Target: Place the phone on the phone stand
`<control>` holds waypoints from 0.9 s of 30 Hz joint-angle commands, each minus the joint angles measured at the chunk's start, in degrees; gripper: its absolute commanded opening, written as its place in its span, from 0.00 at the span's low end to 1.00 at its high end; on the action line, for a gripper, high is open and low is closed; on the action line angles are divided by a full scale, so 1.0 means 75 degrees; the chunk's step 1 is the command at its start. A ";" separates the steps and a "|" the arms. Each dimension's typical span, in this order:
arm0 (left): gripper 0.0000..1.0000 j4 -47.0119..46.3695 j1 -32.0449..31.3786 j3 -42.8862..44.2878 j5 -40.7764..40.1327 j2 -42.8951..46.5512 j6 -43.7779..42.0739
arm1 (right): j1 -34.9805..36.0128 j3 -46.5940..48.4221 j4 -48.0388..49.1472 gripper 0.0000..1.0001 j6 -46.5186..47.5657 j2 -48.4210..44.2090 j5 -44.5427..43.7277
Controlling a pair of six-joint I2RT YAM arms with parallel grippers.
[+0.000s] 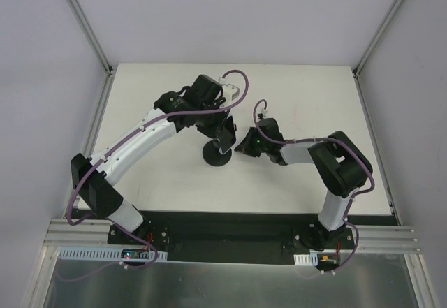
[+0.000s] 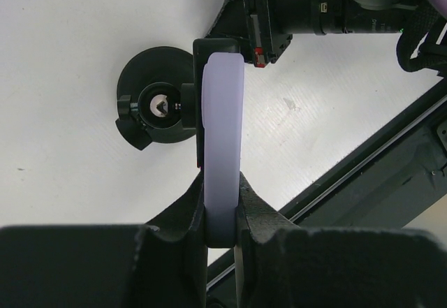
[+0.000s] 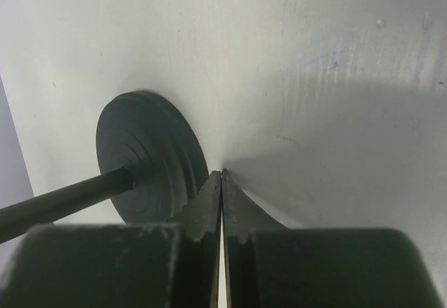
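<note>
At the phone stand's top, the left gripper clamps the phone edge-on; just right of its base, the right gripper's jaws meet, empty.

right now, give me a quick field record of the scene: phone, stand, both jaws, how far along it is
phone: held edge-on, pale rim facing the left wrist camera
phone stand: upright on the table, disc base flat
left jaws: shut on the phone's upper end
right jaws: shut, holding nothing, tips low at the rim of the stand's disc base
phone vs stand: far end right beside the top bracket
seated on stand: cannot tell
</note>
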State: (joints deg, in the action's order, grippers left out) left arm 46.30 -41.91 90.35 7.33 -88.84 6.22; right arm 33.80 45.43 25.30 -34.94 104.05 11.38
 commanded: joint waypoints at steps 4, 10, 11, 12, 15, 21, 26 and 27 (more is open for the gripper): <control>0.00 -0.0361 0.0197 -0.0315 -0.0941 0.0794 0.0470 | -0.0042 0.0072 -0.0678 0.01 0.0977 -0.0419 0.0580; 0.00 -0.0841 0.0806 -0.0772 -0.1365 0.1274 0.1151 | -0.0171 0.0153 -0.1661 0.10 0.1926 -0.1719 0.1002; 0.00 -0.0923 0.1004 -0.0900 -0.1144 0.1321 0.1093 | -0.0183 0.0177 -0.1802 0.11 0.2183 -0.2034 0.1026; 0.00 -0.1075 0.1064 -0.0948 -0.1072 0.1414 0.1058 | -0.0194 0.0177 -0.2012 0.11 0.2302 -0.2200 0.1073; 0.00 -0.1135 0.1439 -0.0949 -0.0686 0.1462 0.0929 | -0.0194 0.0154 -0.2387 0.13 0.2712 -0.2716 0.1015; 0.00 -0.1147 0.2374 -0.1124 -0.1258 0.1824 0.0683 | -0.0288 0.0130 -0.2880 0.14 0.3065 -0.3162 0.1096; 0.00 -0.1053 0.3384 -0.1522 -0.2405 0.2340 0.1489 | -0.0347 -0.0010 -0.2905 0.15 0.3065 -0.3396 0.1202; 0.00 -0.1006 0.3536 -0.1592 -0.2721 0.2550 0.1688 | -0.0358 -0.0022 -0.2905 0.15 0.3065 -0.3420 0.1213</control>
State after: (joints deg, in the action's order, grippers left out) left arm 41.23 -19.77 79.05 -0.73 -76.90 14.35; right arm 31.51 45.52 4.67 -13.65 81.65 18.98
